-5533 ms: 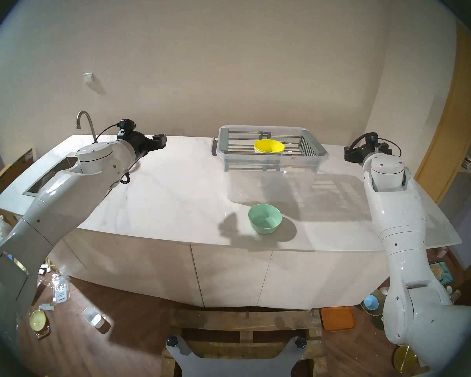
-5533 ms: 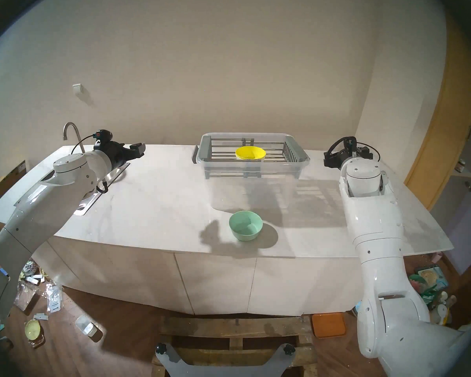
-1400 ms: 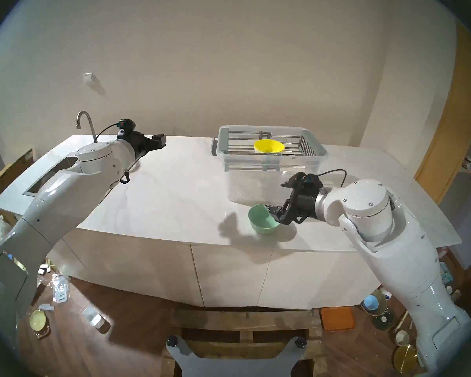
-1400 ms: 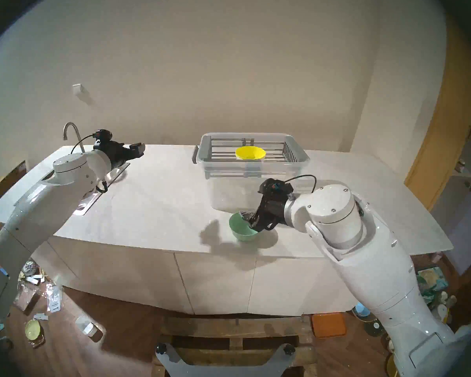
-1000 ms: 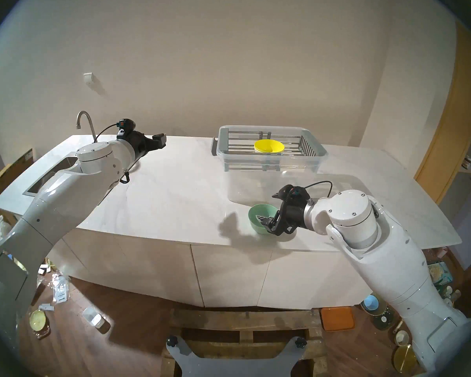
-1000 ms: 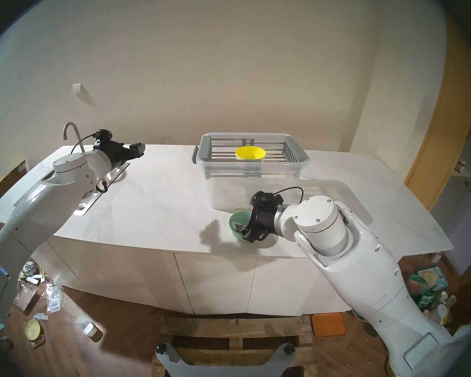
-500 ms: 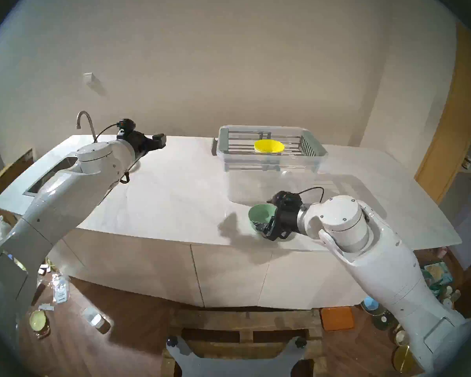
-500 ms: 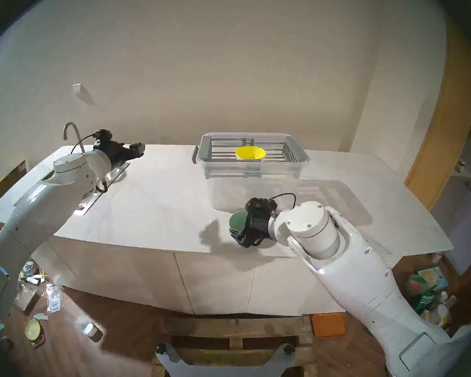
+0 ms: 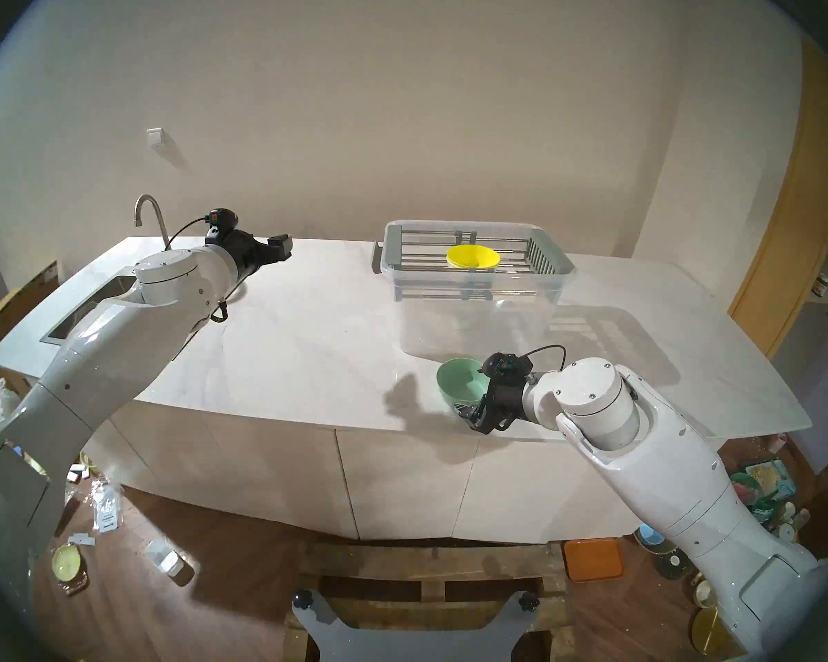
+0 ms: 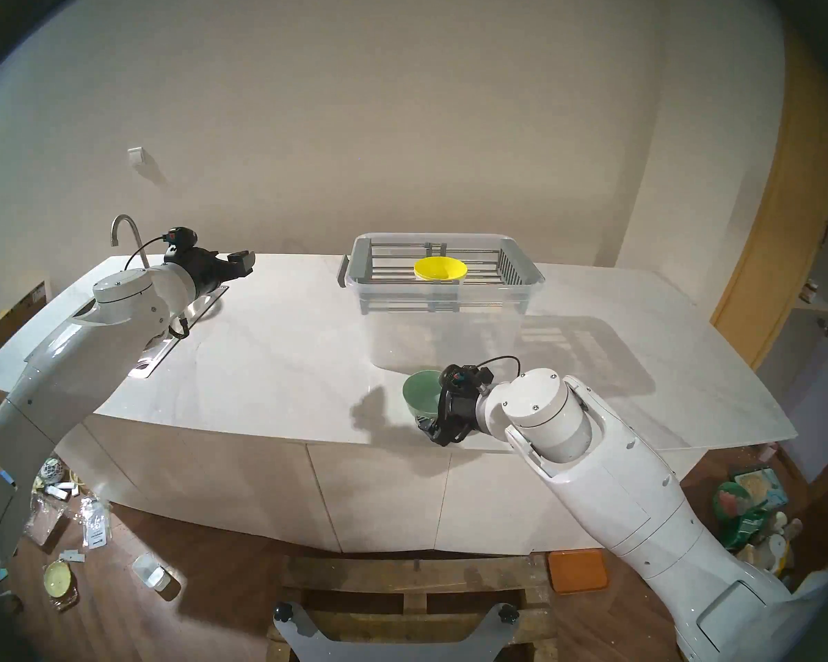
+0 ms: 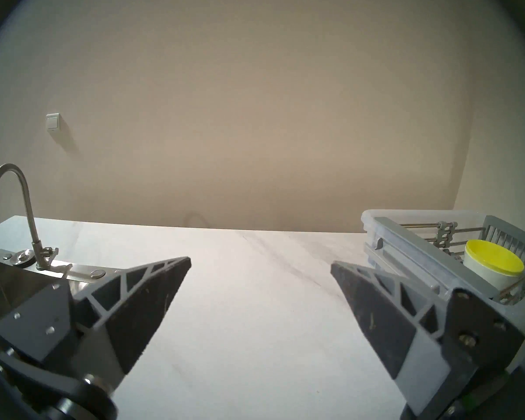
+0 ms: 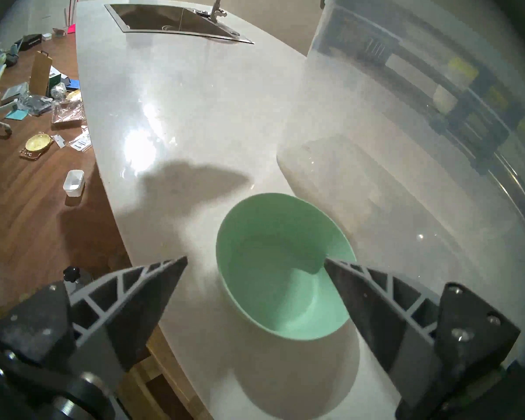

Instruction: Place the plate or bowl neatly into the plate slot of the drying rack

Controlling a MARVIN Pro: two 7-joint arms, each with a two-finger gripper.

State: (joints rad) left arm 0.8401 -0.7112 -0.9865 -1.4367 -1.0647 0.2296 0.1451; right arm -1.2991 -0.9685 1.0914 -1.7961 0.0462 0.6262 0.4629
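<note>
A mint-green bowl (image 9: 459, 378) (image 10: 420, 392) (image 12: 282, 268) stands upright on the white counter near its front edge. My right gripper (image 9: 472, 410) (image 10: 432, 424) (image 12: 255, 259) is open at the bowl's front right. In the right wrist view, one finger (image 12: 367, 292) reaches over the bowl's rim and the other (image 12: 146, 295) is outside the bowl over the counter edge; neither presses on it. The drying rack (image 9: 389, 250) (image 10: 358, 264) (image 11: 406, 243) sits on a clear tub at the back. A yellow bowl (image 9: 473, 256) (image 11: 494, 263) rests on its plate slot (image 9: 424, 255). My left gripper (image 9: 280, 246) (image 11: 260, 262) is open and empty, far left.
The clear plastic tub (image 9: 474, 322) (image 12: 406, 143) stands just behind the green bowl. A steel sink (image 9: 87, 307) (image 12: 176, 19) with a faucet (image 9: 151, 217) is set in the counter's left end. The counter's front edge (image 9: 402, 429) is close to the right gripper. Clutter lies on the floor.
My right gripper has slid down and toward the counter's front edge, from above the counter's far right to the bowl's front right rim. The bowl and the left arm have not moved.
</note>
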